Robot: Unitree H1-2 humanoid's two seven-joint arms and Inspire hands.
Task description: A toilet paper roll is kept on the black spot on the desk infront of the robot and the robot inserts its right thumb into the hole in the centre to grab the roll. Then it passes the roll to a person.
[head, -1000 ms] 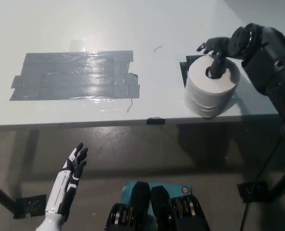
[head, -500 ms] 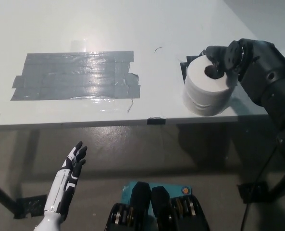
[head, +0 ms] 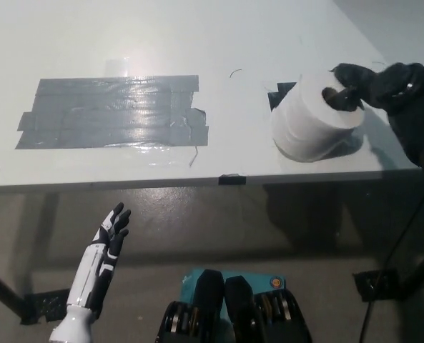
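Observation:
A white toilet paper roll (head: 310,118) is tilted over at the table's right end, its hole turned toward the right and only its lower left edge near the tabletop. My black right hand (head: 372,87) is shut on the roll, with a finger inside the centre hole and the rest around its right side. Part of the black spot (head: 277,96) shows behind the roll's left edge. My white left hand (head: 106,243) rests open below the table's front edge at the lower left.
A large patch of grey tape (head: 111,112) covers the left half of the white table (head: 219,43). The table's front edge runs across the middle of the view, with a small black mark (head: 232,179) on it. Dark floor lies below.
My right hand has swung to the right and tipped the roll from upright onto its edge. The black spot beneath is still partly in view. The left hand barely shifted.

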